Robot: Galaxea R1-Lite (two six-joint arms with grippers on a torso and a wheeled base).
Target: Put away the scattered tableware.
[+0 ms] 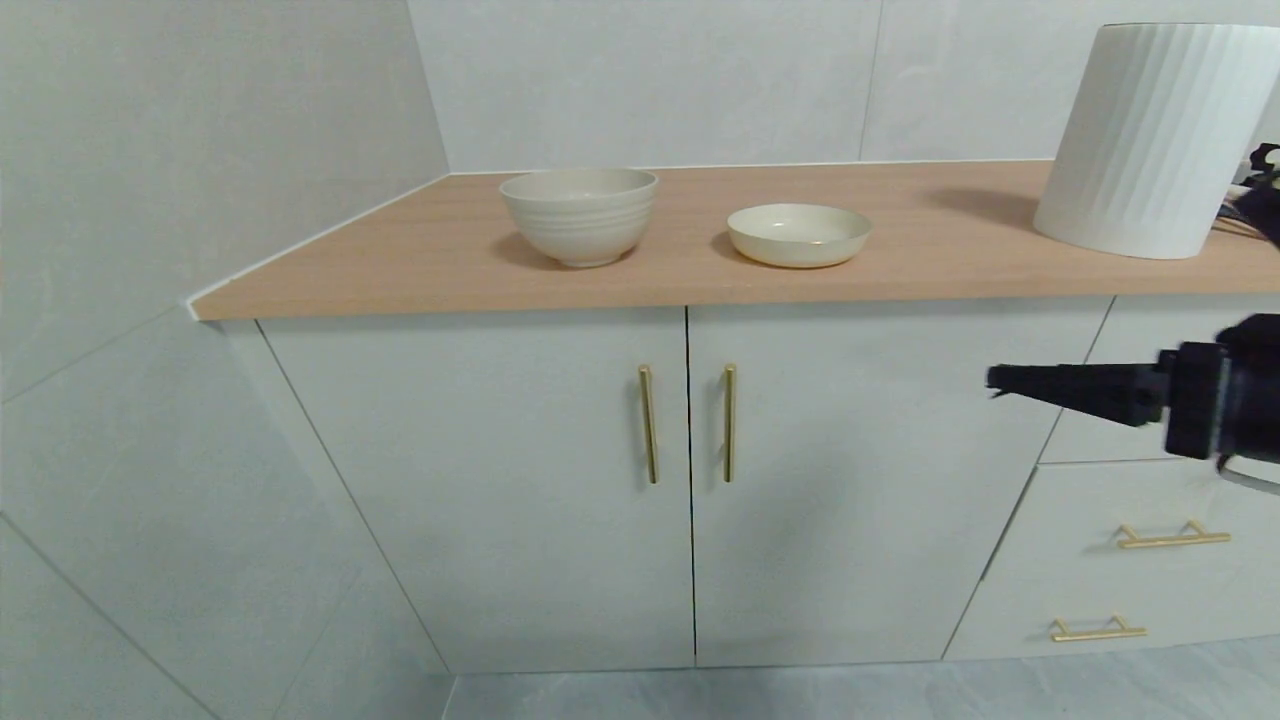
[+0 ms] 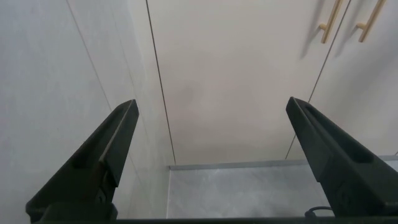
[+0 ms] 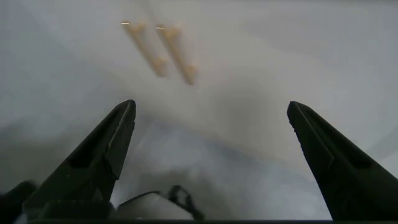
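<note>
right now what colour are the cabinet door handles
The cabinet door handles are gold; the head view shows them best.

The ribbed white container (image 1: 1150, 140) and the arm behind the right hand (image 1: 1000, 381) run off-frame.

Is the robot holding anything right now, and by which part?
Nothing is held. The left end effector and right end effector are both open and empty; the bowl and dish sit on the counter.
</note>
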